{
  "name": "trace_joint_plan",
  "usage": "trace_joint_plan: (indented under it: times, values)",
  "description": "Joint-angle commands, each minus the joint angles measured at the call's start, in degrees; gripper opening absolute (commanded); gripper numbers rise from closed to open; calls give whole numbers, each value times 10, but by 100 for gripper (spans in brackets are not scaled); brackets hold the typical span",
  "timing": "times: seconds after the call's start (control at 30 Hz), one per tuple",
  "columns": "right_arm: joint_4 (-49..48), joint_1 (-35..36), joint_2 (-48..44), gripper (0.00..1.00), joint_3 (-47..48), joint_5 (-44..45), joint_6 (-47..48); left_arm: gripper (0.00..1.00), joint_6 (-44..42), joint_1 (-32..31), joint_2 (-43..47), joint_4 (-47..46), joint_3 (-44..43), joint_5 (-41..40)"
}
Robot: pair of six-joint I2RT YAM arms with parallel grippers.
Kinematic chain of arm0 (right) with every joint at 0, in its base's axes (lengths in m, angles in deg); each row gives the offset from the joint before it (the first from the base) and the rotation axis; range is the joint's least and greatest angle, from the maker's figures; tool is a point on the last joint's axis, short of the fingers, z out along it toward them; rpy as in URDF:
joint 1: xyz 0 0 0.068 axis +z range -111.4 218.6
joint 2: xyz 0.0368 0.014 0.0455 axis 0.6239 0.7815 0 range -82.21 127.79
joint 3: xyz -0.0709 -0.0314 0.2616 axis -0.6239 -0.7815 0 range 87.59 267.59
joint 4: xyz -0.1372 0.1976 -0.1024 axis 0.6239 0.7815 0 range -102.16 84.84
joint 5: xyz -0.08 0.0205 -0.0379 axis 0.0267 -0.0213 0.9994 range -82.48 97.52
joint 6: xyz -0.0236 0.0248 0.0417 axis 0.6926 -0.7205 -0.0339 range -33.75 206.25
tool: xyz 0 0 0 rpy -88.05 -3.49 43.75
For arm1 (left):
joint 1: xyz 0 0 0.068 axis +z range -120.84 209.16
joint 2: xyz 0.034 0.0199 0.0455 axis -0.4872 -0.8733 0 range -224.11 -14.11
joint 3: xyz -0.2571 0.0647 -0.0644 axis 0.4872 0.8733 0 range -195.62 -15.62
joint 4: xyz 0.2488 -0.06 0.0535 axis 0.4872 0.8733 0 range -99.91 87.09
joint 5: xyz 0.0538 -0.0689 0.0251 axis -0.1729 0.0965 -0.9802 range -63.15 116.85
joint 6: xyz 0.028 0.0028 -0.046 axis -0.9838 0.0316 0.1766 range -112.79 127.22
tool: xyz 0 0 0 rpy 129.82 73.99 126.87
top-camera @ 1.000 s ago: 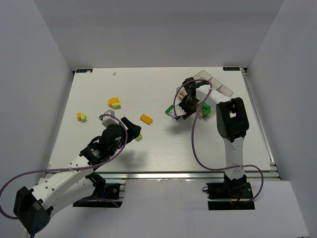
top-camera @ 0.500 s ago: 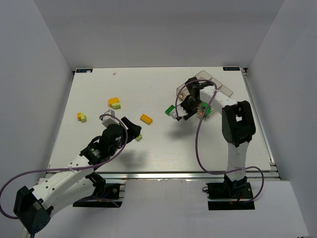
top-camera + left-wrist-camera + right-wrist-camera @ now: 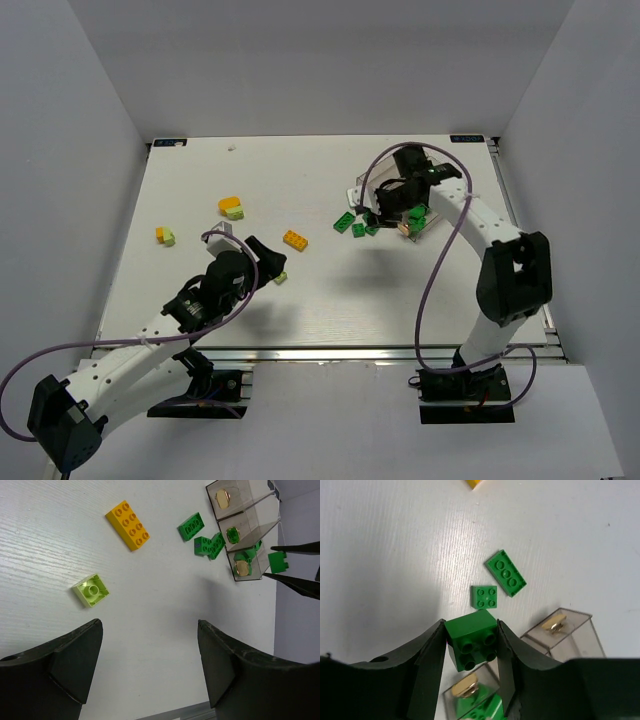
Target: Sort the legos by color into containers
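Bright, even overhead light; soft, diffuse shadows; crisp focus throughout.

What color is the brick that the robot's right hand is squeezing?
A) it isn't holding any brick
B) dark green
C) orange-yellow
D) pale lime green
B: in the right wrist view, the right gripper has a dark green brick pinched between its two black fingers, just above the clear bins.
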Motion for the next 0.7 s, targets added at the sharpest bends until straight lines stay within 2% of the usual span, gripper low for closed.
trace_joint_plan:
  times: [0.0,0.1,0.13,0.2,0.27,0.43,0.67]
  values:
    - [-73,-30,-54,15,-38,-58,-220,86,-4,1,-1,-16,3,10]
    - [-151,-52,-83,16,-76,-36,-315,86,-6,1,-4,-21,3,12]
    - [-175,-68,-86,15,-83,-11,-385,86,-5,1,-6,-23,4,13]
    - [-199,-95,-85,14,-80,-9,-429,86,-5,1,-9,-26,5,17]
    - [-233,-136,-72,14,-74,23,-525,86,-5,1,-11,-31,7,18]
    - [-214,-213,-23,15,-21,29,-589,86,-4,1,-16,-38,9,24]
    - [-206,-252,50,25,28,14,-613,86,-4,1,-26,-45,10,29]
